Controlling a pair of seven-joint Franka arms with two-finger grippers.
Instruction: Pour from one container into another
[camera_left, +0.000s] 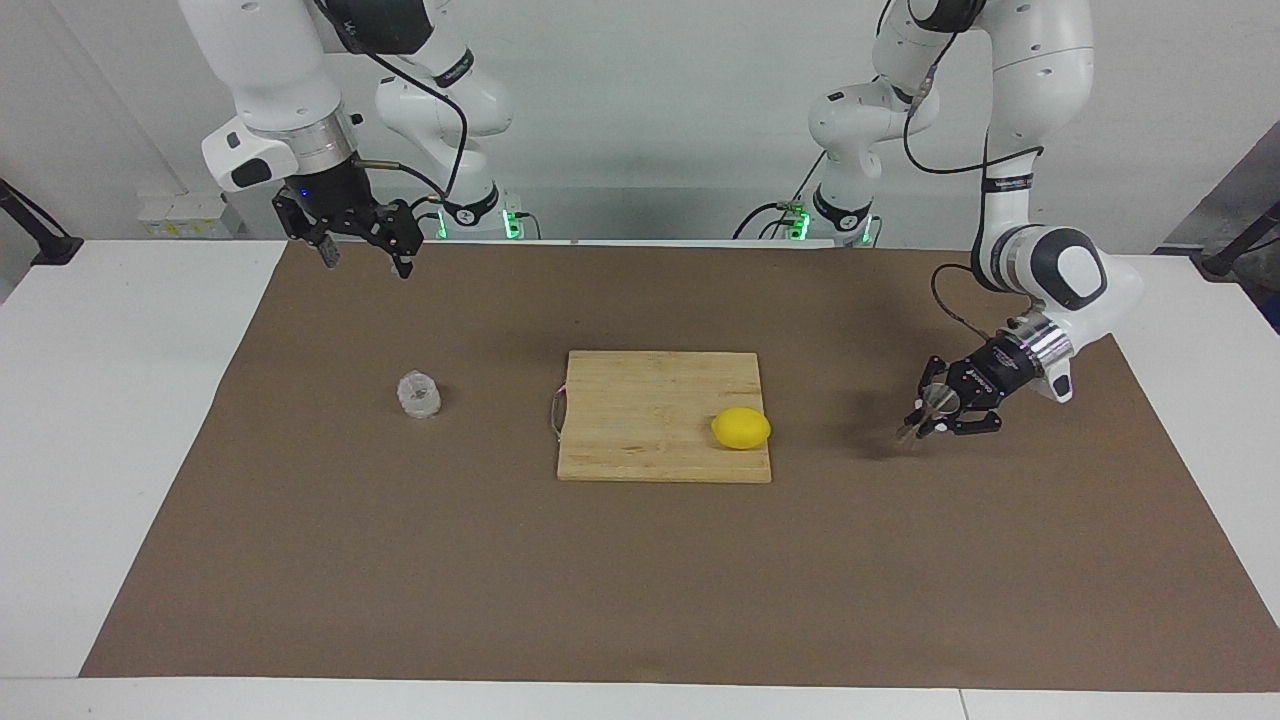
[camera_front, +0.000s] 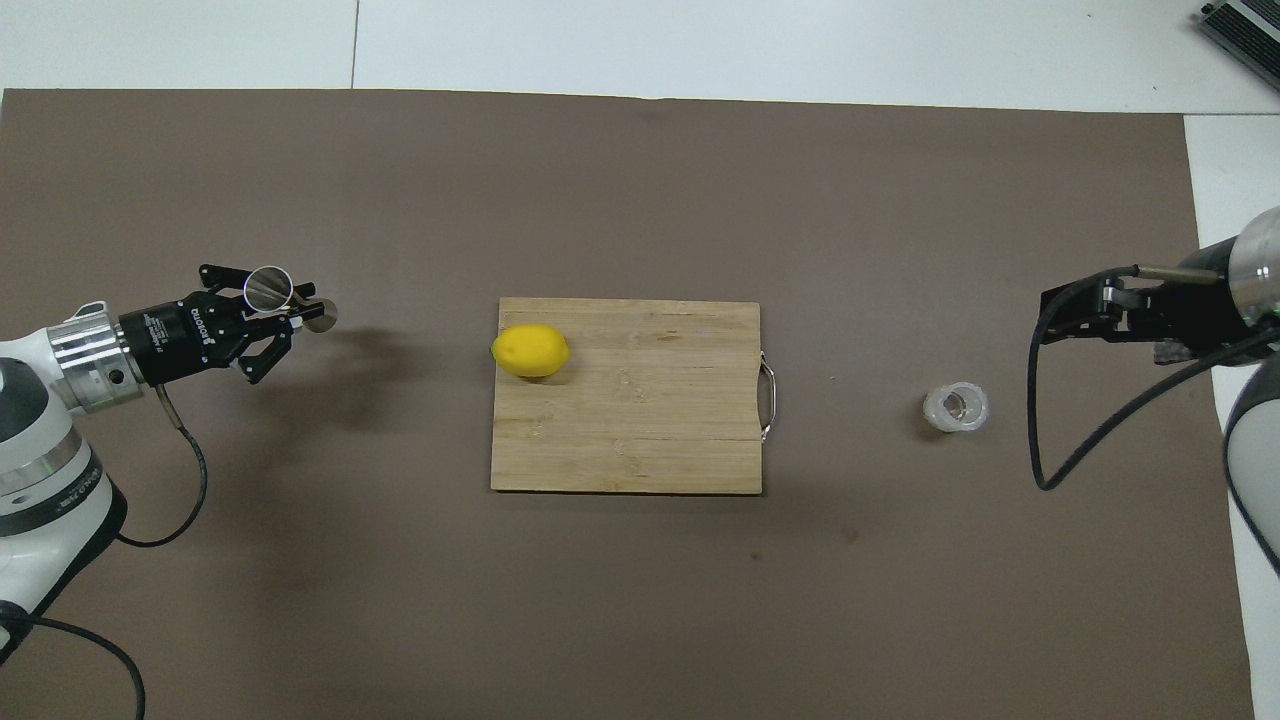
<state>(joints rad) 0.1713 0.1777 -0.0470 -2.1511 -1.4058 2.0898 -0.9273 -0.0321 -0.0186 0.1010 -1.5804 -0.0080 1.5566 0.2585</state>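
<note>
The steel hourglass jigger (camera_left: 930, 408) (camera_front: 268, 288) hangs tilted just above the brown mat at the left arm's end, and my left gripper (camera_left: 938, 413) (camera_front: 296, 316) is shut on its narrow waist. The small textured clear glass cup (camera_left: 419, 394) (camera_front: 955, 408) stands upright on the mat toward the right arm's end. My right gripper (camera_left: 365, 256) (camera_front: 1047, 318) waits open and holds nothing; it is raised over the mat's edge at the right arm's end, well apart from the cup.
A wooden cutting board (camera_left: 640, 440) (camera_front: 640, 440) with a metal handle lies mid-table. A yellow lemon (camera_left: 741, 428) (camera_front: 530, 350) rests on its corner toward the left arm's end. The brown mat (camera_left: 640, 580) covers the white table.
</note>
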